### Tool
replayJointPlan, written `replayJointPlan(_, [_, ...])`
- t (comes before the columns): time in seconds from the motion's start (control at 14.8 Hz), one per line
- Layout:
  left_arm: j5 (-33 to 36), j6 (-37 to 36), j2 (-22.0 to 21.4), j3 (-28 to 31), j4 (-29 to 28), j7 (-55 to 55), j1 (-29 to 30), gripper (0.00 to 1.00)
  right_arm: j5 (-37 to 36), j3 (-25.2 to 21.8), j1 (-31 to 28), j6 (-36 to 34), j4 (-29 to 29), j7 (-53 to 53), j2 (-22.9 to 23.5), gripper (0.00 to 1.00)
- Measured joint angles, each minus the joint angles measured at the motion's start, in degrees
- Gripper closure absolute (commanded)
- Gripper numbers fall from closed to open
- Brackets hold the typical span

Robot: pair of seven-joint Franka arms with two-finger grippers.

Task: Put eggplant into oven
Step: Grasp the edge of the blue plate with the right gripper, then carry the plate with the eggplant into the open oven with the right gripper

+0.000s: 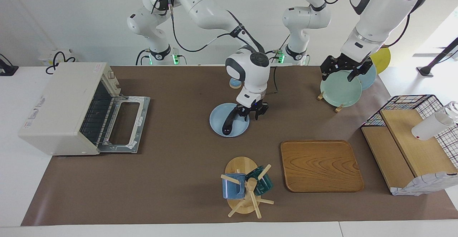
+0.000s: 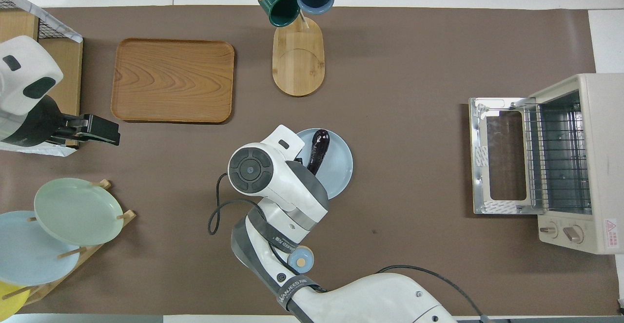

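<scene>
The dark purple eggplant (image 1: 229, 122) lies on a light blue plate (image 1: 241, 129) mid-table, its stem end pointing toward the robots. My right gripper (image 1: 252, 114) hangs low at that stem end, over the plate's rim; I cannot see whether it touches the eggplant. In the overhead view the wrist hides the gripper, and the eggplant (image 2: 318, 148) shows beside it on the plate (image 2: 341, 167). The cream oven (image 1: 61, 104) stands at the right arm's end of the table with its door (image 1: 125, 122) folded down flat and the rack showing. My left gripper (image 1: 344, 70) waits open above the table between the plate rack and the wooden tray.
A plate rack (image 1: 340, 90) holds green, blue and yellow plates. A wooden tray (image 1: 320, 165) and a mug tree (image 1: 245, 188) lie farther from the robots than the plate. A wire basket with wooden boards (image 1: 411, 122) sits at the left arm's end. A small blue knob-like thing (image 1: 235, 83) sits near the robots.
</scene>
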Motion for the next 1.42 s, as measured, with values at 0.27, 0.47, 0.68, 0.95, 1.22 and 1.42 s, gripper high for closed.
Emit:
replayJointPlan(0.27, [0.08,0.12,0.13,0.03,0.0,0.0,0.0,0.0,-1.52,-0.05,0.37,-0.71,-1.76,-0.15,-1.49,1.0])
replayJointPlan(0.47, [0.15,0.29,0.14,0.03,0.05,0.0,0.01,0.0,-6.56,-0.03,0.63,-7.38,-0.67,-0.19,-2.52,1.0])
replayJointPlan(0.68, [0.17,0.33,0.14,0.03,0.13,0.0,0.01,0.0,-8.64,-0.44,0.2,-15.3,3.29,-1.52,-2.97,1.0])
replayJointPlan(0.95, [0.17,0.33,0.14,0.03,0.14,0.0,0.01,0.0,-11.98,-1.19,-3.34,-23.93,4.73,-7.85,-5.16,1.0])
replayJointPlan(1.22, [0.18,0.33,0.14,0.03,0.15,0.0,0.03,0.0,-12.76,-1.43,-10.06,-28.43,1.98,-16.1,-10.12,1.0])
replayJointPlan(1.42, [0.19,0.33,0.14,0.03,0.16,0.0,0.09,0.0,-12.79,-1.56,-18.05,-28.51,-3.46,-24.26,-15.68,1.0])
